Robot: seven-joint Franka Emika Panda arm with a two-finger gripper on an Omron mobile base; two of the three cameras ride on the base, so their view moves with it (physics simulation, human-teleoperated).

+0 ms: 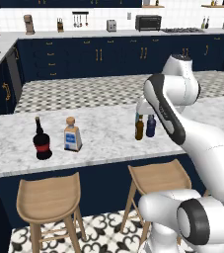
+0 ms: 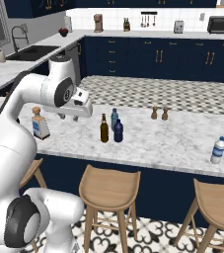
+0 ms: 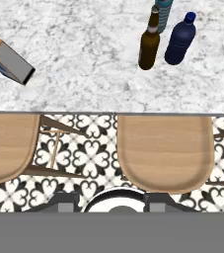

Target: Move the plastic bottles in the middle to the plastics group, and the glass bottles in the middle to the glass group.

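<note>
1. No legible text, brand, number or sign anywhere.
2. Red label on the black round-bellied bottle [image 1: 42,142], at about 9 o'clock on the worktop [image 1: 108,143] in the left base view: plain colour patch, no letters to make out.
3. Blue label on the square clear bottle [image 1: 72,135], just at 3 o'clock of the black one: too small and blurred to read.
4. Pale band at the neck of the amber-brown bottle [image 3: 149,40], toward 1 o'clock in the hand view: blank, no print visible.
5. Blue-and-white bottle [image 2: 218,150], at 3 o'clock in the right base view: label unreadable.
</note>
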